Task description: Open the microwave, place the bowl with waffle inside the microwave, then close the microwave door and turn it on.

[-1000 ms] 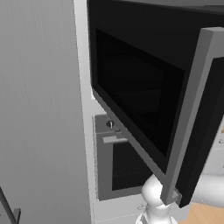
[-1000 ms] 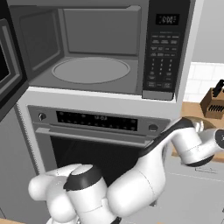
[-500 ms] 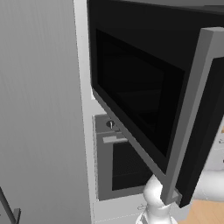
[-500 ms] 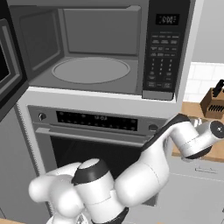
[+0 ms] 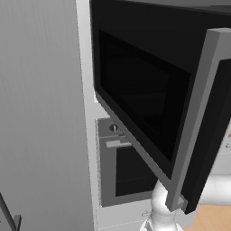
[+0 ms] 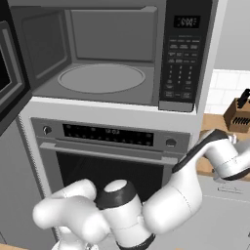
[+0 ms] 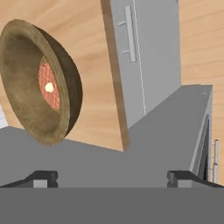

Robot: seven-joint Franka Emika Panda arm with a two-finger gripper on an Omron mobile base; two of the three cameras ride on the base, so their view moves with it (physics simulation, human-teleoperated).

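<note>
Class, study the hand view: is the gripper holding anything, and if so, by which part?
Nothing is held. The gripper is open with nothing between its fingertips; the bowl with the waffle sits apart on the counter.

A rendered home kitchen: a built-in microwave (image 6: pixel 112 53) stacked over a wall oven (image 6: pixel 107 156), with a knife block (image 6: pixel 239 116) on a wooden counter (image 7: pixel 94 65).

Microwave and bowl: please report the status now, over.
Gripper open, empty. Microwave door open wide, inside of microwave bare. Bowl with waffle on wooden counter, untouched. Nothing in the way.
</note>
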